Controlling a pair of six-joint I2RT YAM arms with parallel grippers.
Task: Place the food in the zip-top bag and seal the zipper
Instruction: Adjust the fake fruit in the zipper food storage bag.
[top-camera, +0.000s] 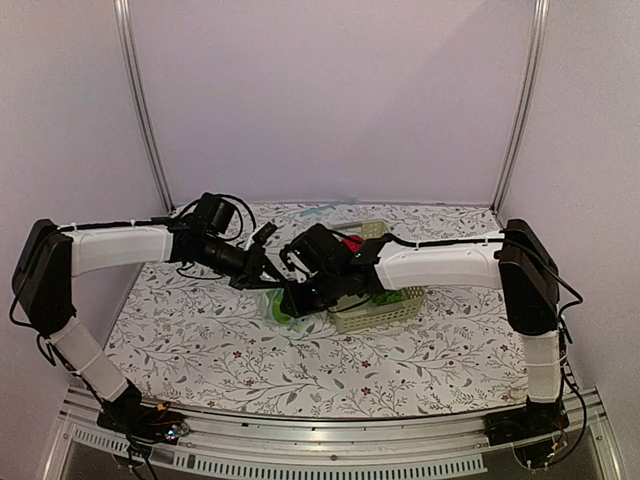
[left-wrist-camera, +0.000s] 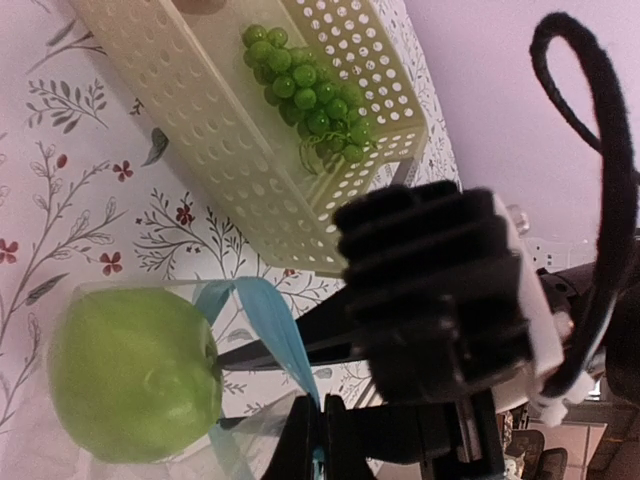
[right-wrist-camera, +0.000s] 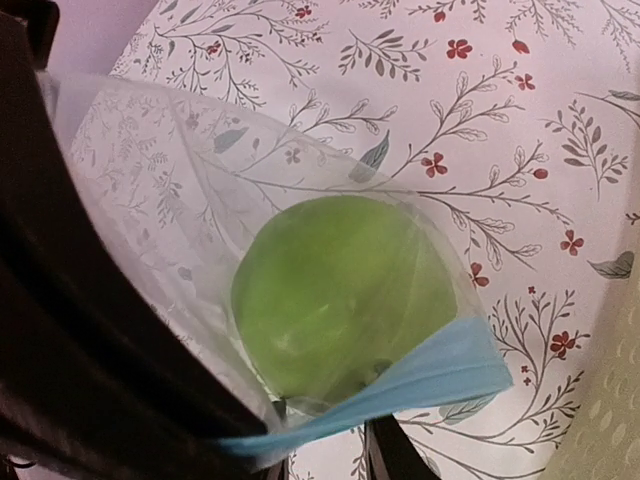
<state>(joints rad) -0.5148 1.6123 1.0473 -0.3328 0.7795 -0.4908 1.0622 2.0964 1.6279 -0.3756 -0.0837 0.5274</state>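
Note:
The green apple (right-wrist-camera: 340, 290) lies inside the clear zip-top bag (right-wrist-camera: 150, 170) on the table, and also shows in the left wrist view (left-wrist-camera: 130, 375). My left gripper (left-wrist-camera: 321, 405) is shut on the light blue zipper (left-wrist-camera: 270, 320) and holds that edge of the mouth up. My right gripper (right-wrist-camera: 328, 415) is at the bag's mouth with its fingers apart. The zipper (right-wrist-camera: 440, 370) crosses in front of those fingers, and table shows between them. From above, both grippers meet over the bag (top-camera: 278, 305). The red apple (top-camera: 352, 243) sits behind my right arm, partly hidden.
A pale green perforated basket (left-wrist-camera: 230, 150) stands just right of the bag with a bunch of green grapes (left-wrist-camera: 310, 90) in it. From above, my right arm covers part of the basket (top-camera: 395, 308). The table wears a floral cloth (top-camera: 200, 340).

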